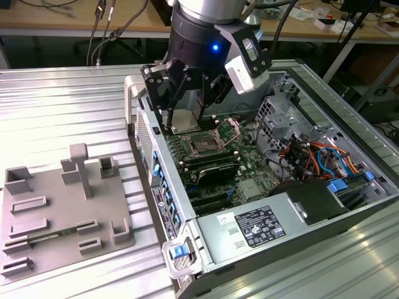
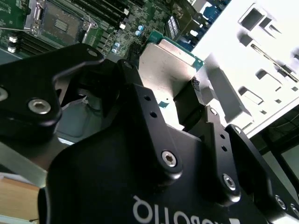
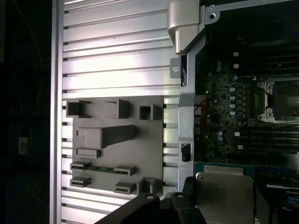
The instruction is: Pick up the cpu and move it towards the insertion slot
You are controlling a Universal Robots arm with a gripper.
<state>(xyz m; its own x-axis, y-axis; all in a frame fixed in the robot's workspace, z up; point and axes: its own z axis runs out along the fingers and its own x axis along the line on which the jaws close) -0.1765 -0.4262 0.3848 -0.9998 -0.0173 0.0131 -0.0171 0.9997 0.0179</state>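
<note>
Power-supply unit [image 1: 259,227] at the near corner of the open computer case [image 1: 349,212]; beyond, insertion slot [image 1: 204,144], load plate raised; above it the gripper [image 1: 187,103], jaws clamped on the cpu [image 1: 185,120] by its edges: slip or tilt risks bent socket pins.

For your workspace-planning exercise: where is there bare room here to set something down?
Free: ribbed metal table beyond the grey plastic tray, and the strip before the open computer case. Crowded: inside the case, where the black gripper holds the silvery square cpu.
</note>
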